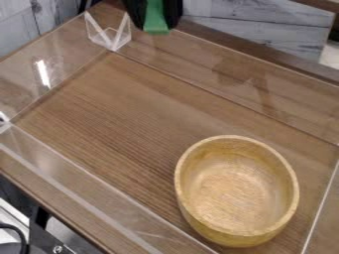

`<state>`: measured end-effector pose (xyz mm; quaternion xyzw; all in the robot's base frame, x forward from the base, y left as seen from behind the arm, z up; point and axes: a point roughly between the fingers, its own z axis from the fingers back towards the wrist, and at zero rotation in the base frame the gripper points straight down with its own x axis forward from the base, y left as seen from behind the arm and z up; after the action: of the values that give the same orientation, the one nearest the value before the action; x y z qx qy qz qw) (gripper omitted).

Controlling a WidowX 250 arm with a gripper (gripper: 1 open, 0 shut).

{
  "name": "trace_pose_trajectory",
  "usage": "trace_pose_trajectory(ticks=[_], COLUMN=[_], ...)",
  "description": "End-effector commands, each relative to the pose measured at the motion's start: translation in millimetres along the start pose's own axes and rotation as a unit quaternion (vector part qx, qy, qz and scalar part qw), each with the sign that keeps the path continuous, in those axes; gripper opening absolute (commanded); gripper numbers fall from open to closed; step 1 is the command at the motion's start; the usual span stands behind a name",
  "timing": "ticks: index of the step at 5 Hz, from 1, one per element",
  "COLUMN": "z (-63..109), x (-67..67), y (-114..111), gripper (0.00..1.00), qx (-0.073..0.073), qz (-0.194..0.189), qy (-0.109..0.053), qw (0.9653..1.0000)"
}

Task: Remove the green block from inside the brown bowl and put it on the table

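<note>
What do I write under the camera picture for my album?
Gripper holds green block above table; brown bowl empty.

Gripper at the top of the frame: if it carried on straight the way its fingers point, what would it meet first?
Likely the bare table below the green block it holds, block first; the clear plastic piece seems just beside that line, though depth is unclear.
</note>
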<state>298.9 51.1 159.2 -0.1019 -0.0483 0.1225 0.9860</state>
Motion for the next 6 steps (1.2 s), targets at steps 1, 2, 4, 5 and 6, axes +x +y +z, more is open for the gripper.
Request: trace_pose_trajectory(ticks=[1,2,4,5,6], z=[-4.0,-19.9,-19.7,-19.1,-20.5], x=[7.2,3.3,-4.3,-11.3,-18.9], y=[-18.8,-40.8,-13.3,-2.3,6.0], gripper=[0.00,0.00,0.00,0.00,0.00], qx=[-0.004,-0.012,-0.014,-0.014,-0.014], qz=[-0.028,-0.064,-0.105,-0.127,-0.148], qy=[-0.026,-0.024,-0.019,-0.018,-0.014], qw=[0.9993,0.9976,0.9942,0.9917,0.9888])
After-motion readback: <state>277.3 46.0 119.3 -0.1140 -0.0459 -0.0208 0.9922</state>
